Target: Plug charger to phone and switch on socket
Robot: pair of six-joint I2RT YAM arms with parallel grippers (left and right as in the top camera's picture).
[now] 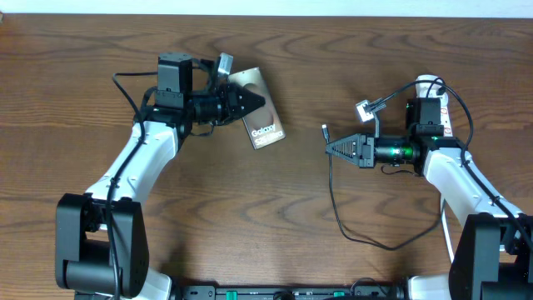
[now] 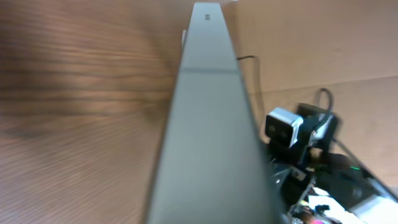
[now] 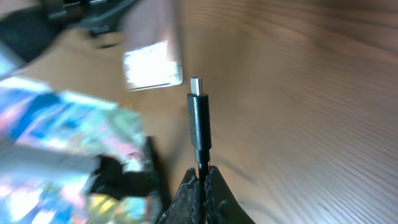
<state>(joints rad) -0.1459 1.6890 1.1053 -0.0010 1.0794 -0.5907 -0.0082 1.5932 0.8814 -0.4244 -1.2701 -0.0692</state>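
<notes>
Black charger (image 3: 199,121): probably limp cable, stiff tip; right gripper (image 3: 200,180) was pinched shut just behind the tip.
Bronze phone (image 1: 266,129): likely rigid, slick; left gripper (image 1: 254,104) was clamped on its edge.

we count one phone (image 1: 265,125), one charger (image 3: 199,124), one socket (image 1: 429,82), one bench (image 1: 250,233), and two hands: one left hand (image 1: 254,102), one right hand (image 1: 327,148).

Dark brown wood-grain table (image 1: 250,217) fills view; pale strip (image 1: 350,7) along far edge; even, soft light.
</notes>
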